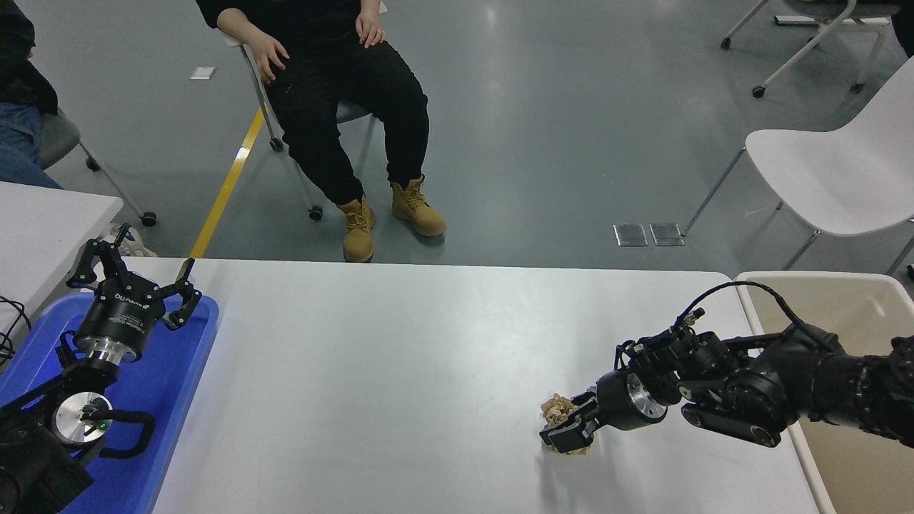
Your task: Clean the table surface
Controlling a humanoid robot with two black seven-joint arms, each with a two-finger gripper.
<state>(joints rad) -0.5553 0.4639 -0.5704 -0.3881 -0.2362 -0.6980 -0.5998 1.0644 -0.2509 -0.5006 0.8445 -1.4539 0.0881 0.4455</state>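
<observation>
The table surface (400, 371) is a wide glossy white top filling the lower half of the head view. A crumpled ball of brown paper (559, 414) lies on it toward the right front. My right gripper (565, 432) reaches in from the right edge, low over the table, with its fingers around the paper ball and partly covering it. I cannot tell whether the fingers are pressed tight on the paper. My left gripper (136, 275) is parked at the lower left above a blue tray, its fingers spread open and holding nothing.
A blue tray (171, 378) lies on the table's left end under the left arm. A beige bin (857, 435) stands just off the right edge. A person sits on a chair (343, 114) beyond the far edge. A white chair (835, 171) stands at the right.
</observation>
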